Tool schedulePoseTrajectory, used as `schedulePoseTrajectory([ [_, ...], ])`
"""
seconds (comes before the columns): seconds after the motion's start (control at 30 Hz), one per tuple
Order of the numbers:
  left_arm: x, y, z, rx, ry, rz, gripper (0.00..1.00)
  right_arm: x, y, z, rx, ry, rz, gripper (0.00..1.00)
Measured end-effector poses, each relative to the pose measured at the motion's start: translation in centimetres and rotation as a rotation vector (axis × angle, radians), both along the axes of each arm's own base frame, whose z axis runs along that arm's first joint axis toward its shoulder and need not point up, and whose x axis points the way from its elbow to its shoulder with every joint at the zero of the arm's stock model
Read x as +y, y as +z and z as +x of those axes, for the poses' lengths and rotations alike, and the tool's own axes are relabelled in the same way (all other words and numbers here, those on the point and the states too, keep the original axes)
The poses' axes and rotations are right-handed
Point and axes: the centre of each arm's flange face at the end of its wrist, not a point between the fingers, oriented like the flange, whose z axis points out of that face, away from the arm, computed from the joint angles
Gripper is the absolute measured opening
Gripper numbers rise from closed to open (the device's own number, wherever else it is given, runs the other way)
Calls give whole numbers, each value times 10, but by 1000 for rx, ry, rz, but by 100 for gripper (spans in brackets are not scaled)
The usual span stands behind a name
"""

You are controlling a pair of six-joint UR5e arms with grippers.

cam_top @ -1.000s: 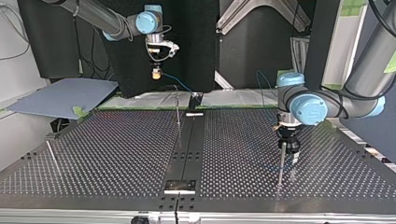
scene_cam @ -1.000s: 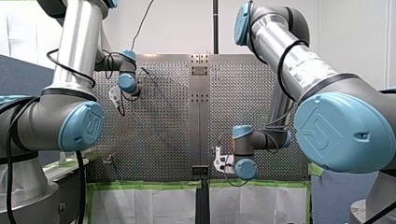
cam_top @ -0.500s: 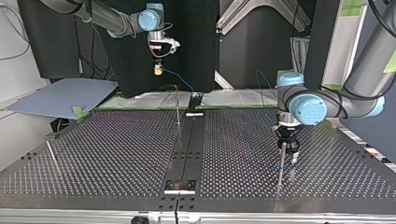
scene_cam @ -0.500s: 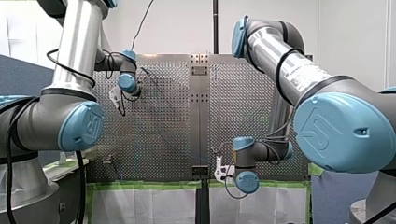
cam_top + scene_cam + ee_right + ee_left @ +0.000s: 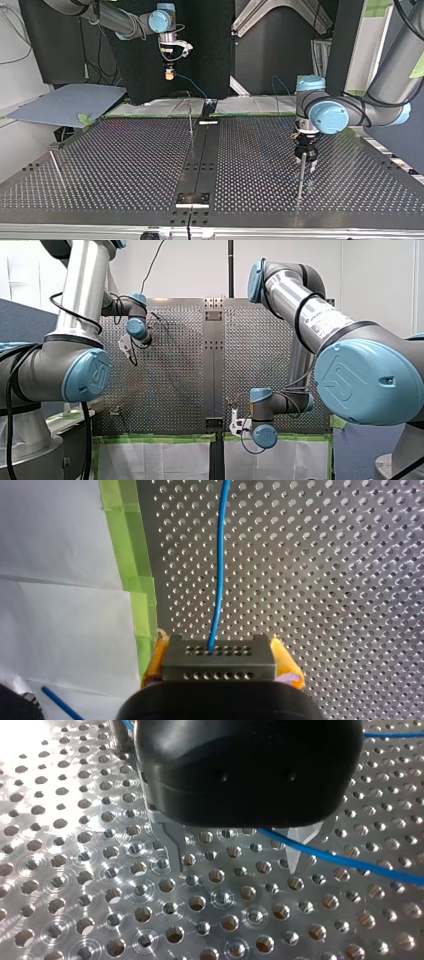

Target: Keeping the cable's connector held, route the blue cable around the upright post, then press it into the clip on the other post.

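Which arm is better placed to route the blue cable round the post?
Left, probably. My left gripper sits low beside the upright post, open, by the blue cable. My right gripper, raised far off, is shut on the connector.

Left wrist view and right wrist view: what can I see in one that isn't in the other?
Only the left wrist view shows my left claw, black with metal fingers standing apart. Only the right wrist view shows my right claw, its yellow pads shut on the grey connector, plus green tape and white paper beside the table. Both show the blue cable and the perforated table.
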Motion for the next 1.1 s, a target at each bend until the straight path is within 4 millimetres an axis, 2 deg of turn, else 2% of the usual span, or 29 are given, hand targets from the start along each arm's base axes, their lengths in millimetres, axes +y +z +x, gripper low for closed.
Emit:
schedulePoseTrajectory([
  [0.67, 11, -10, -11, 107, 19, -173, 100, 0, 1, 0, -3, 0, -4, 0],
  [1.1, 21, -12, -10, 126, -8, -289, 100, -1, 0, 0, -4, 0, -4, 0],
])
